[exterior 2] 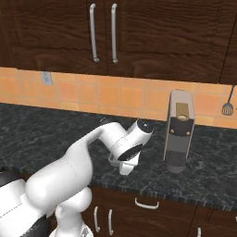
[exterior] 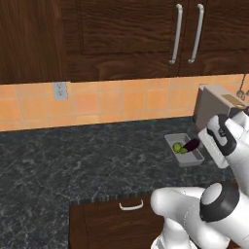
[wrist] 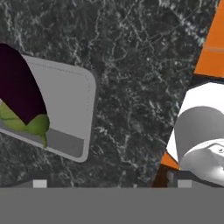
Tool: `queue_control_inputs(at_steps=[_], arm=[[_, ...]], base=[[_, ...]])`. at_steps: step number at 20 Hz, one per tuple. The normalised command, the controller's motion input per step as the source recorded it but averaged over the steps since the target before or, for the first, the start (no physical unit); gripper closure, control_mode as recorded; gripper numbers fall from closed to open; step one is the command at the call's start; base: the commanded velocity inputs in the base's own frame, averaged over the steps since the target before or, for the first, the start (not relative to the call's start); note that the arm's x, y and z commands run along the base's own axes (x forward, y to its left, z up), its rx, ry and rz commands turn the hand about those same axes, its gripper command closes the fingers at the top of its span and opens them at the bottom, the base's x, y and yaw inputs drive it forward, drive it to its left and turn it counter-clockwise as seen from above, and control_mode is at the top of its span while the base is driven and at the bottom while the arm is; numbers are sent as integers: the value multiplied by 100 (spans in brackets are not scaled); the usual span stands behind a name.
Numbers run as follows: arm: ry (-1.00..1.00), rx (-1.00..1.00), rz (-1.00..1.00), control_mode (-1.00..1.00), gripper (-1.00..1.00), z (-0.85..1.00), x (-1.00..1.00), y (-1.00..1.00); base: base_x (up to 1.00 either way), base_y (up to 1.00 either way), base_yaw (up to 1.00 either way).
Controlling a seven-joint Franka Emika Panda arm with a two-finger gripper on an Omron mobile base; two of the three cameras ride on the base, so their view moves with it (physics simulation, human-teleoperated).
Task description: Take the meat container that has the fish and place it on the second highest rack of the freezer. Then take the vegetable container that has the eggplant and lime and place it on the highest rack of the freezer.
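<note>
My arm bends forward over the dark speckled counter point(exterior: 73, 155), wrist turned down, with my hand hanging just above the grey vegetable container point(exterior: 187, 151) that holds the eggplant point(exterior: 192, 144) and the lime point(exterior: 178, 147). My jaws are released (my own wrist covers them in both base views, but the hand view shows their tips set wide apart).

From my hand, the container sits off to the left of my jaws, resting flat on the counter; the eggplant's purple body and green cap lie across its middle. To the right of my jaws stands my own white base, past the counter's edge. The lime shows in the left base view, tucked beside the eggplant. The right base view gives the coffee machine whole, upright, just beside my hand.

Behind the counter runs an orange tiled wall point(exterior: 121, 99) with a wall socket point(exterior: 60, 90), under dark wooden cabinets point(exterior 2: 139, 32) with metal handles. A utensil point(exterior 2: 227, 107) hangs on the tiles.
</note>
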Motion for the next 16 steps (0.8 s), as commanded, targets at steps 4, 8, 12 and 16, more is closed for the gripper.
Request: queue_control_inputs(at_steps=[4,8,12,16], arm=[[0,0,-8,-100,-100,-30,13,10],[0,-1,-7,-100,-100,-47,35,0],[0,-7,-3,-100,-100,-36,37,13],[0,-8,0,-100,-100,-31,38,3]], base=[[0,0,0],[0,0,0],[0,0,0],[0,0,0]])
